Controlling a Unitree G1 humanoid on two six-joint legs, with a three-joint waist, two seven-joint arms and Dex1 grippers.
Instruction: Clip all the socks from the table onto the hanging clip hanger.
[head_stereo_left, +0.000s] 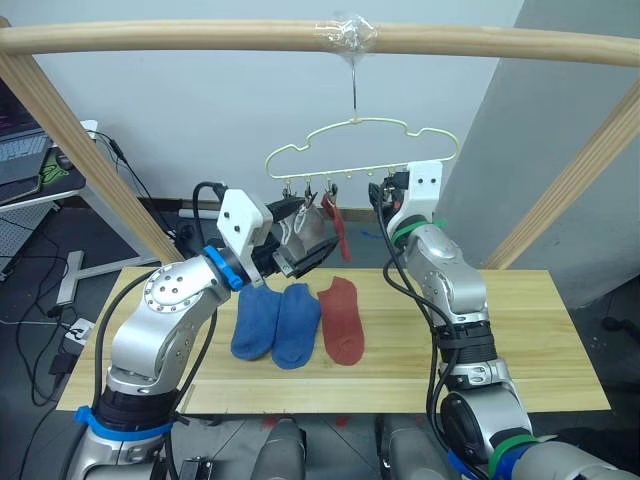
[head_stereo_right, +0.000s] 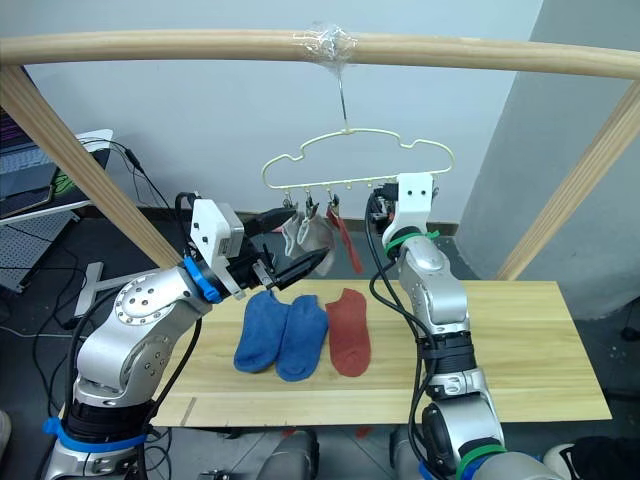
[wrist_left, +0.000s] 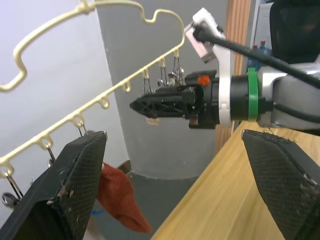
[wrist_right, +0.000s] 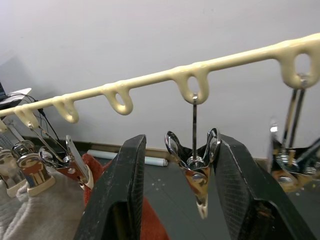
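Clip hanger (head_stereo_left: 362, 152) hangs from the pole (head_stereo_left: 300, 38), bottom bar running left-right. My right gripper (wrist_right: 175, 200) is spread, fingers (wrist_right: 120, 195) straddling one clip (wrist_right: 194, 172), not pinching. My left gripper (wrist_left: 175, 185) is released, empty. Two blue socks (head_stereo_left: 276, 320) and a red sock (head_stereo_left: 341, 318) lie lengthwise on table (head_stereo_left: 520, 340), toes toward me.

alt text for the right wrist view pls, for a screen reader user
The right gripper, fingers open, brackets a small metal clip hanging from the cream clip hanger bar, not yet pressing it. Further along the bar, other clips hold a rust-red sock and a light grey sock.
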